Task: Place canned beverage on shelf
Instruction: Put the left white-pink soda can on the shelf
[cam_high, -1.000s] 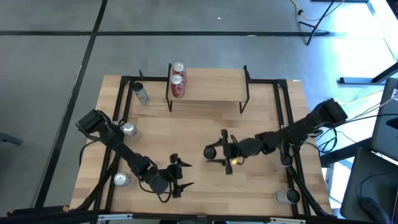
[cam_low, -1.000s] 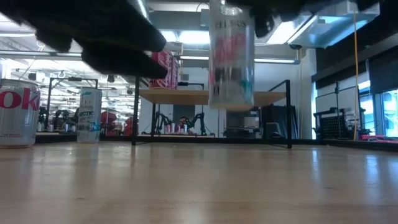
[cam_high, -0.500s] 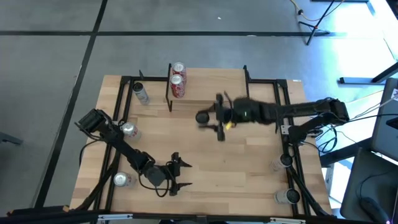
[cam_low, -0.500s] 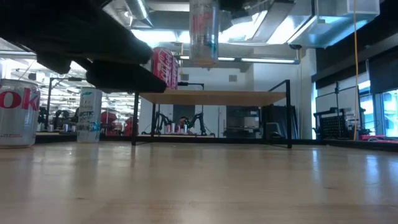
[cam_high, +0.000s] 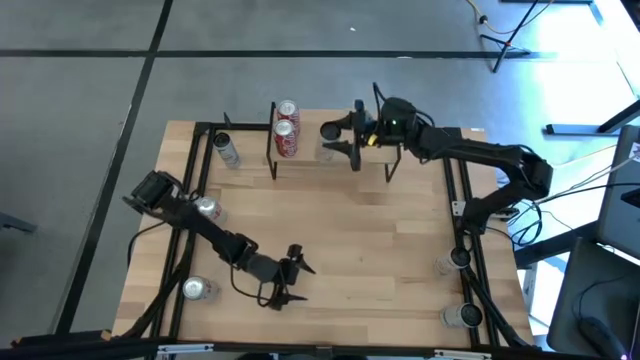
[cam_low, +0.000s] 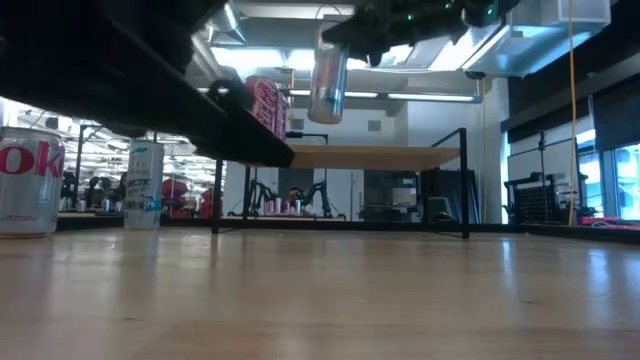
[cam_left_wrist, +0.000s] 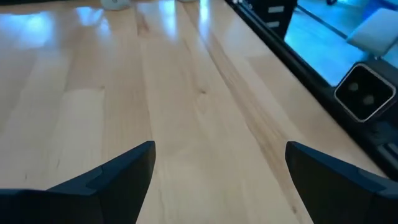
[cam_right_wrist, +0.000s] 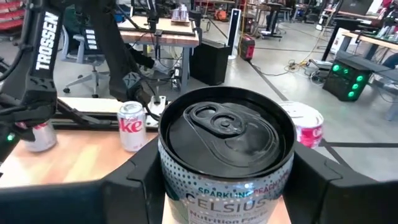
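Observation:
My right gripper is shut on a silver Celsius can and holds it over the shelf, a light plank on a black frame at the table's far side. In the right wrist view the can's dark top sits between my fingers. Two red cans stand on the shelf's left end. My left gripper is open and empty, low over the tabletop near the front edge, as the left wrist view shows. My right gripper pinches the can's side wall just below its top rim between its two fingers. The fingers come level from the table's right side. The can is lifted clear above the shelf's plank, top up and slightly tilted.
A silver can stands left of the shelf. A Diet Coke can and another can are on the left side. Two more cans are at the right front. The middle of the tabletop is bare wood.
My right gripper has carried the can from the table's middle toward the far edge and up, to a place over the shelf's plank; the can has stayed top up. My left gripper has turned a little, nearly in place.

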